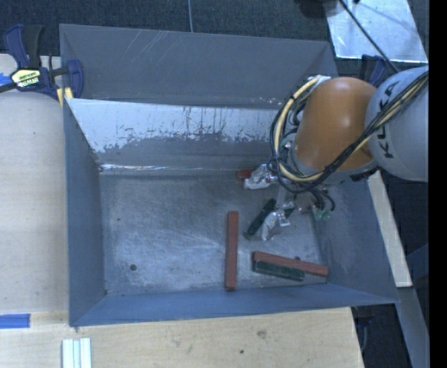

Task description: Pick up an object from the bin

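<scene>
The bin (83, 205) holds a few loose things, all in the right half of its floor. Furthest left of them is the red bar (231, 250), a long, thin, red-brown piece. Its long axis runs straight from the far side towards the near wall, and its lower end lies close to that wall.

Just right of the red bar's upper end lies the dark stick (258, 221), short, slim and blackish green. It is slanted, with its low end pointing towards the red bar and its high end pointing up and right under the gripper (271, 199). The gripper hangs over this stick with its silver fingers (263, 176) spread apart and nothing clamped between them. The nearer finger is at the stick's right side; whether they touch I cannot tell.

A small red scrap (246, 175) sits by the far finger, above the red bar's top. Right of the red bar's lower half lies the brown bar (290, 267), nearly crosswise, with a green edge. The orange cover (334, 125) is above them all.
</scene>
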Tool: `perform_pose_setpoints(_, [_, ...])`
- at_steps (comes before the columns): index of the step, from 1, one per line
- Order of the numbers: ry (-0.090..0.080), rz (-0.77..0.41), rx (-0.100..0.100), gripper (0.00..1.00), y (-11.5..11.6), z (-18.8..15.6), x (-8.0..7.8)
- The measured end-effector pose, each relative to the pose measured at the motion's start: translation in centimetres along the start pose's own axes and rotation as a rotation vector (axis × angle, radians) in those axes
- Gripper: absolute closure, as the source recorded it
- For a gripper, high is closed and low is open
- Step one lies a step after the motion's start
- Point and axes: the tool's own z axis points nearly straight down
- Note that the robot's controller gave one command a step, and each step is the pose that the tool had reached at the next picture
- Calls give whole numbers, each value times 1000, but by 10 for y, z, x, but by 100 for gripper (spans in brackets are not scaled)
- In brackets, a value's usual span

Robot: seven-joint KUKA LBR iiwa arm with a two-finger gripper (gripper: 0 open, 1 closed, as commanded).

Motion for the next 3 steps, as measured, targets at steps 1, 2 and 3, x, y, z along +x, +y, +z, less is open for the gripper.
perform_pose_setpoints(1, [-4,-214,-5,100,-27,32,-18])
perform_pose_setpoints(2, [-4,-213,-4,100,-27,32,-18])
perform_pose_setpoints(3, [-3,-172,1,100,-21,-115,-34])
